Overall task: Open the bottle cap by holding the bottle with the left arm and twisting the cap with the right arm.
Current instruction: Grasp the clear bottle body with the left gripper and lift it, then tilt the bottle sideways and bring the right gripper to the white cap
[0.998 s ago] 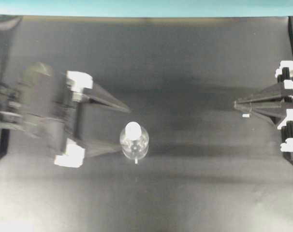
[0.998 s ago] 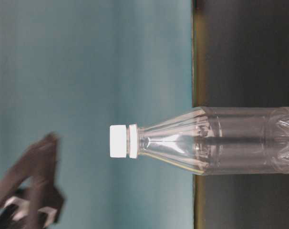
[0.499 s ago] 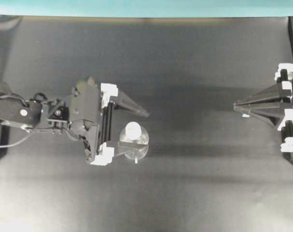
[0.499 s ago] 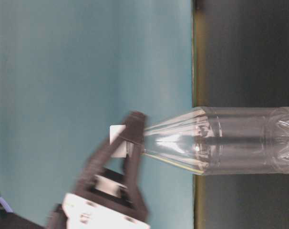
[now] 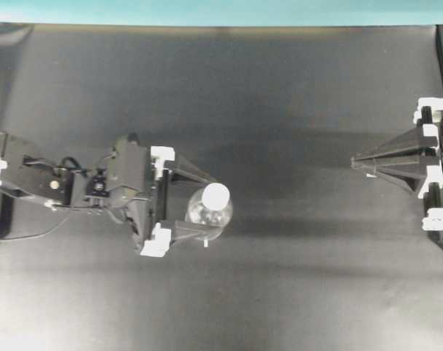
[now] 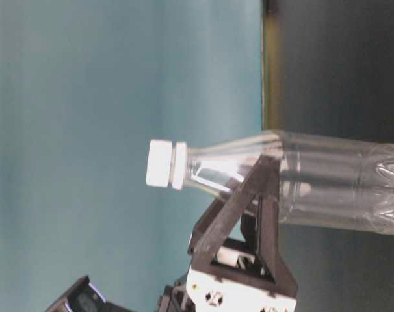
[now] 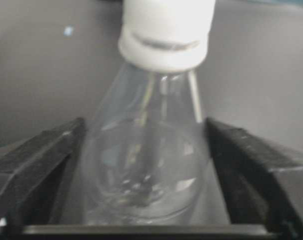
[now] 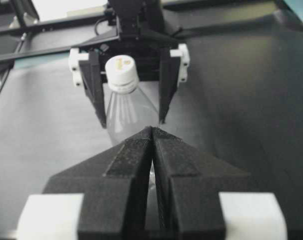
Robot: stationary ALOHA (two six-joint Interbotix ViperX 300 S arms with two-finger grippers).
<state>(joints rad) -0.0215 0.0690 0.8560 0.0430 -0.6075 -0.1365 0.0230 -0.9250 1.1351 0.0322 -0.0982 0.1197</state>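
The clear bottle (image 5: 202, 214) stands left of centre on the black table and leans a little, its white bottle cap (image 5: 216, 195) tipped to the right. My left gripper (image 5: 218, 205) has one black finger on each side of the bottle's body and is shut on it. In the left wrist view the fingers (image 7: 46, 155) press the bottle (image 7: 141, 170) below the cap (image 7: 166, 25). The table-level view shows the bottle (image 6: 333, 188), the cap (image 6: 159, 164) and a finger (image 6: 259, 185) at its shoulder. My right gripper (image 5: 357, 159) is shut and empty at the far right, pointing at the bottle (image 8: 126, 112).
The black table (image 5: 294, 292) is bounded at the back by a teal wall (image 5: 221, 11). The left arm (image 5: 53, 186) reaches in from the left edge. The right arm's mount (image 5: 437, 190) stands at the right edge.
My left gripper has moved forward and down around the bottle and closed on its body. The bottle now leans, its cap shifted right. The right gripper has not moved.
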